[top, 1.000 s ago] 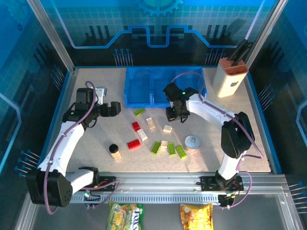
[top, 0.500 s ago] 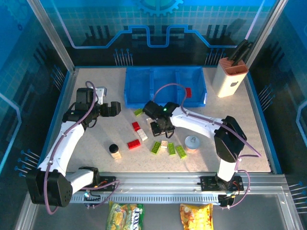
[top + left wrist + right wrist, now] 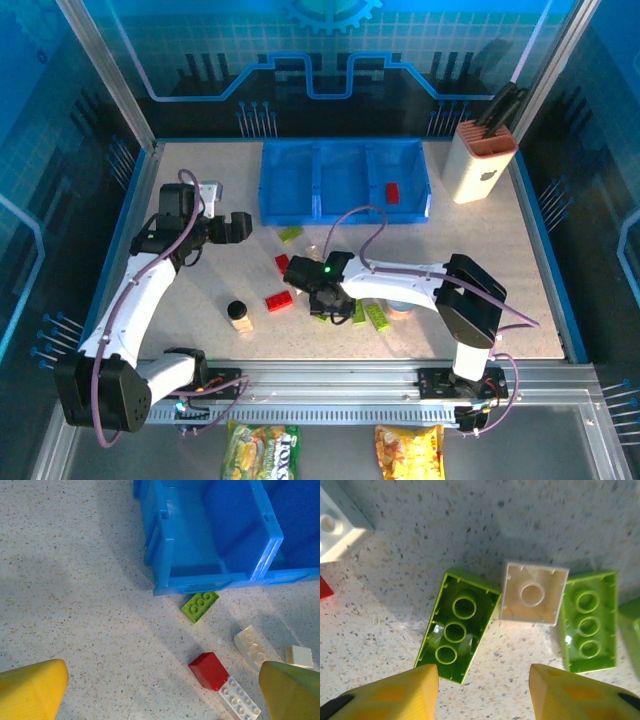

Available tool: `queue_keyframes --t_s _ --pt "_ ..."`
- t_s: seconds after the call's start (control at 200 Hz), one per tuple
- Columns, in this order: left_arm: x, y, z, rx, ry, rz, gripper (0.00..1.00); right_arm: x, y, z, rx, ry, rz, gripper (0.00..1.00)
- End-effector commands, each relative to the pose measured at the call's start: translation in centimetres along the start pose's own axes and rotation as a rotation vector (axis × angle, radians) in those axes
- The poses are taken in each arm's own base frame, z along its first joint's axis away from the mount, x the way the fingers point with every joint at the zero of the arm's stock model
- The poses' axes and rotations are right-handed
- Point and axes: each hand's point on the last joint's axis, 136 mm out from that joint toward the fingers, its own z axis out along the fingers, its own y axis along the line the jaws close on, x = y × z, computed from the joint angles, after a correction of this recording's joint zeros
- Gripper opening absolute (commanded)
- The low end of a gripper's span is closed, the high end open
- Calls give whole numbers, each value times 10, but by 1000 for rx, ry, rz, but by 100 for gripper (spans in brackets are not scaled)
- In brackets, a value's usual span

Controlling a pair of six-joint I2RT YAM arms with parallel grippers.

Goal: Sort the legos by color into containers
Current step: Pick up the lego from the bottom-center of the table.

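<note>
When the scene is read from the near rail outward, the tabletop [image 3: 520, 290] first carries a black-lidded jar [image 3: 238, 314] on the left, with a long red lego [image 3: 279, 301] near it. Just to the right lies the main scatter of loose legos [image 3: 377, 316], and the right gripper [image 3: 322, 303] hangs low over them. In the right wrist view its yellow fingers [image 3: 395, 695] stand parted and released, with bare tabletop in the gap. An upturned lime lego [image 3: 457, 632] lies flat just ahead, its near end close beside one fingertip. A cream square lego [image 3: 534, 594], hollow side up, sits just beside it. A second upturned lime lego [image 3: 589, 627] lies against the cream one's other side.

Farther back and to the left, the left gripper [image 3: 240, 227] is held above the tabletop. Its fingers [image 3: 30, 690] are spread wide and grasp nothing. Beyond them in the left wrist view lie a small red lego [image 3: 208, 670] and a white lego [image 3: 251, 647]. An upturned green lego [image 3: 200, 606] rests just before the front wall of the blue tray [image 3: 165, 545].

The three containers [image 3: 345, 212] stand side by side at the far centre. One red brick [image 3: 392, 192] lies in the right-hand compartment. A cream knife block [image 3: 480, 160] stands well apart at the far right.
</note>
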Motion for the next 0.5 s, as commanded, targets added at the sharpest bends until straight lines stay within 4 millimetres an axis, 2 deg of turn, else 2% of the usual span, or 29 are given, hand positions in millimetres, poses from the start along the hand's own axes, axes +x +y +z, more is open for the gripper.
queue_keyframes --t_s 0.0,0.17,0.495 --pt "-4 -2 -8 8 -13 0 99 8 15 4 -39 17 78 54" --pt "-3 -2 -8 9 -11 -1 99 10 21 11 -41 28 83 56" --pt "-3 -2 -8 5 -14 1 99 11 20 31 -9 47 102 54"
